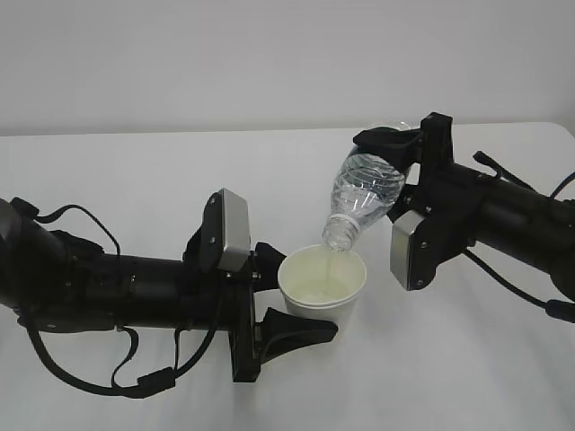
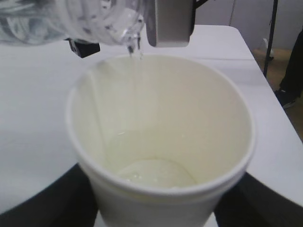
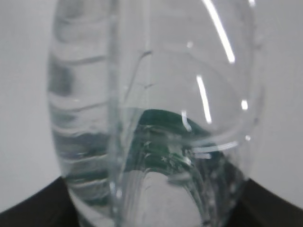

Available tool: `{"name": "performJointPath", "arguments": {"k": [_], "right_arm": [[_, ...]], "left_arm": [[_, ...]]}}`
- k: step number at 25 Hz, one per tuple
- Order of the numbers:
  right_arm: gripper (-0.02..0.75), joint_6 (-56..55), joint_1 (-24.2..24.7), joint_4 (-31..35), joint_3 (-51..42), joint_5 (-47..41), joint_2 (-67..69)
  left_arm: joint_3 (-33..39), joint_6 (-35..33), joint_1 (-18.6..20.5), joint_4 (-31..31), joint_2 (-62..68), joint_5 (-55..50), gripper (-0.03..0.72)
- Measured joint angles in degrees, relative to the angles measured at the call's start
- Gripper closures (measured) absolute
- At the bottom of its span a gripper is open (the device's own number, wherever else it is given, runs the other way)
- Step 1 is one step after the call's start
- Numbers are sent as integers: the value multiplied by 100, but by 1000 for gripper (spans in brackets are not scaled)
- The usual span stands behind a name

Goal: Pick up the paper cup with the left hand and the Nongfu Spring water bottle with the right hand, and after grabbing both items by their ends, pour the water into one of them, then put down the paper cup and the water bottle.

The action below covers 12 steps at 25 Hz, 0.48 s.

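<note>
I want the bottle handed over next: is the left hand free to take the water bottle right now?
Probably not: the left hand is shut on the paper cup, while the right hand holds the water bottle tipped over it.

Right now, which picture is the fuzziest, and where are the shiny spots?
Right wrist view is fuzziest: the bottle fills it, out of focus, with bright white glare streaks on the plastic. Left wrist view is soft too, though the cup rim reads clearly. Exterior view is sharpest, evenly lit, with faint shadows on the table.
</note>
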<state>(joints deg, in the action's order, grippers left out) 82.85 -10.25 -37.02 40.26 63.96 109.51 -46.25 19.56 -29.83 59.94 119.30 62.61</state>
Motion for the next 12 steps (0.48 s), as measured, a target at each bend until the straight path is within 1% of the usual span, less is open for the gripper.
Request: {"name": "performJointPath", "arguments": {"k": [12], "right_arm": [[282, 45, 0, 0, 0, 14, 0]], "left_arm": [[0, 0, 0, 0, 0, -4, 207]]}}
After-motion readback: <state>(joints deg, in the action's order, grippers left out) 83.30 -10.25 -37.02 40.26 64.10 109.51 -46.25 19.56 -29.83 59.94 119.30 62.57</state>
